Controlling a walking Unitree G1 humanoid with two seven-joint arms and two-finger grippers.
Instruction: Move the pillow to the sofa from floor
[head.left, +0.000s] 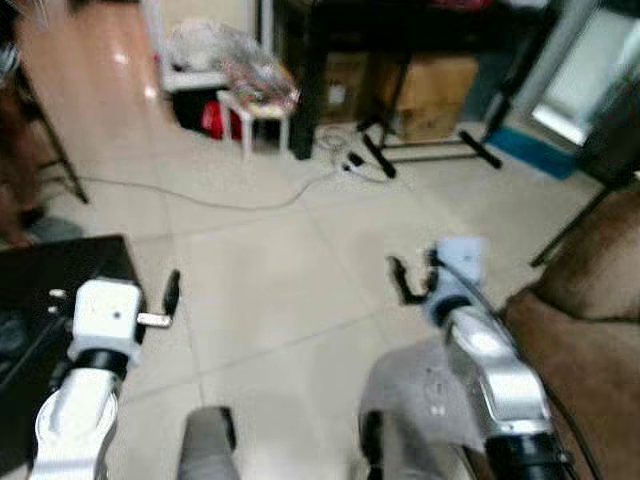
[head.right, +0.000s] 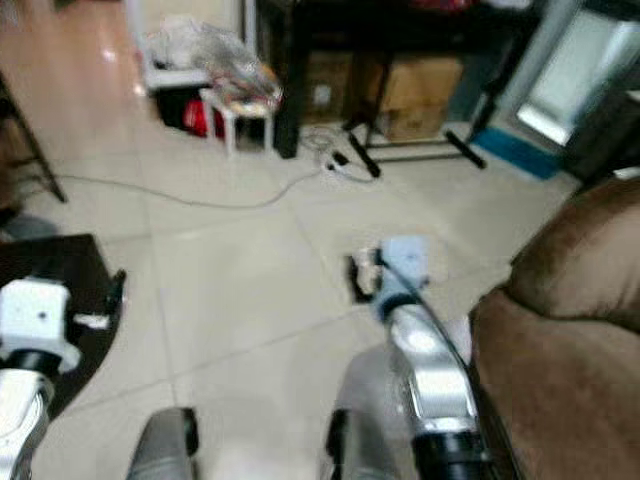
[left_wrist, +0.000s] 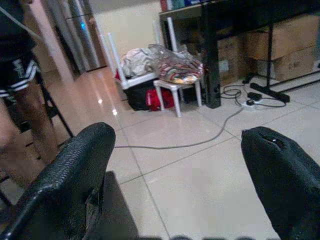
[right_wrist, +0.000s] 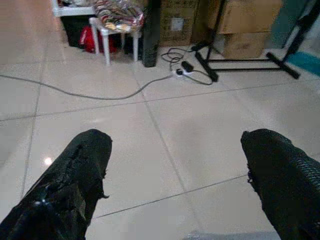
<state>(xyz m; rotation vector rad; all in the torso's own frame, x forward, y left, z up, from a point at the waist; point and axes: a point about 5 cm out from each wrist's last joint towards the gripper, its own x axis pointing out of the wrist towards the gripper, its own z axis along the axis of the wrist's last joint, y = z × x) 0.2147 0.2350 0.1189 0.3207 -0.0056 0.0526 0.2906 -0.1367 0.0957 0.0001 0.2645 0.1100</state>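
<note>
Blurry view. Right gripper (head.right: 358, 278) held over bare tile floor (head.right: 240, 280), brown sofa (head.right: 560, 340) just to its right. Beyond it: power strip w/ grey cable (head.right: 200, 200), black stand legs (head.right: 420, 150), cardboard boxes (head.right: 420, 95), white stool w/ bags (head.right: 235, 90). Left gripper (head.right: 115, 288) over black table (head.right: 60, 275).

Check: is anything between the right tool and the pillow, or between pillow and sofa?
Nothing visible. The grey pillow lies on tile just below the open right tool, and the brown sofa stands close beside it.
</note>
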